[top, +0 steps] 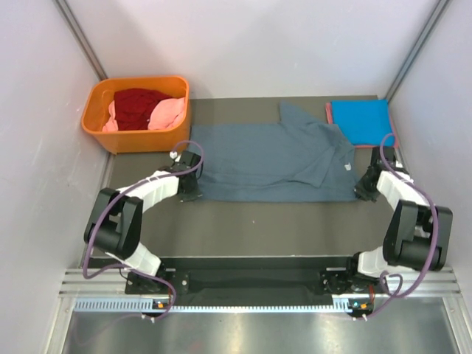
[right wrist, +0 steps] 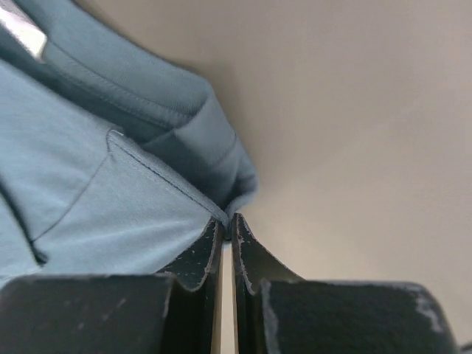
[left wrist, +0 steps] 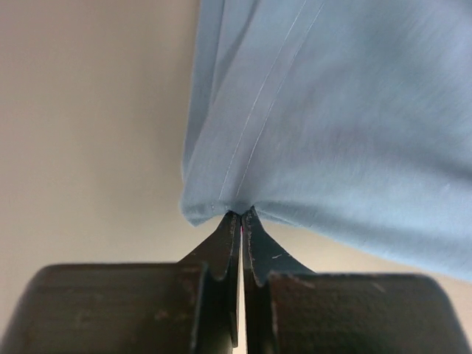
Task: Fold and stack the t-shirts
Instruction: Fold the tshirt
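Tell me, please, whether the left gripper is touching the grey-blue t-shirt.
Touching: the left wrist view shows the left gripper pinching the grey-blue t-shirt by its hem corner.

2 arms, left arm (top: 136, 203) and right arm (top: 402, 214): black joint housings, white shell links. Purple cable (top: 86, 254) looped along each, base to wrist. Black base blocks bolted on silver slotted rail (top: 74, 284). left hand (left wrist: 240, 215): 2 matte black fingers (left wrist: 214, 258), wedge-shaped, tapered to thin tips, lightly scuffed. right hand (right wrist: 227, 220): same black wedge shape, pale scratches, chipped edges.
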Controlling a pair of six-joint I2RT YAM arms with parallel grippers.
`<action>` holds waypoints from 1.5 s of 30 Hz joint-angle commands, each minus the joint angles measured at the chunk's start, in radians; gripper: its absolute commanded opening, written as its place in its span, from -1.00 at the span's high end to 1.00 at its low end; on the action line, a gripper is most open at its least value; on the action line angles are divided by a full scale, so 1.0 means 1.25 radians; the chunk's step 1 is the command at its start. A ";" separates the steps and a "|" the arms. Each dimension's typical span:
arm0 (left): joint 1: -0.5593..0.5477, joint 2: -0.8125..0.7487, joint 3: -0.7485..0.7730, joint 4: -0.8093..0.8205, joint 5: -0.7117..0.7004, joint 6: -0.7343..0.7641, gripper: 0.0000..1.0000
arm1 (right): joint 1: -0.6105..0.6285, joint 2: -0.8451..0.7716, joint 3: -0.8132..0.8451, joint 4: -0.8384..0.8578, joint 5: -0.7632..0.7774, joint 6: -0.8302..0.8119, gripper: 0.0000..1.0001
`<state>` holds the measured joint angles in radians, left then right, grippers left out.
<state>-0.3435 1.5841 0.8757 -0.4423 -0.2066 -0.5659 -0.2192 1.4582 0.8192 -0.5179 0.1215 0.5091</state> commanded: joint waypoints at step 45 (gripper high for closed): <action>-0.010 0.188 0.373 -0.303 0.062 0.191 -0.03 | 0.216 -0.097 -0.075 0.077 -0.129 0.174 0.06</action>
<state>-0.3511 1.7962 1.2961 -0.7982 -0.1207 -0.3779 0.0193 1.3174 0.7326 -0.5014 -0.0330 0.6586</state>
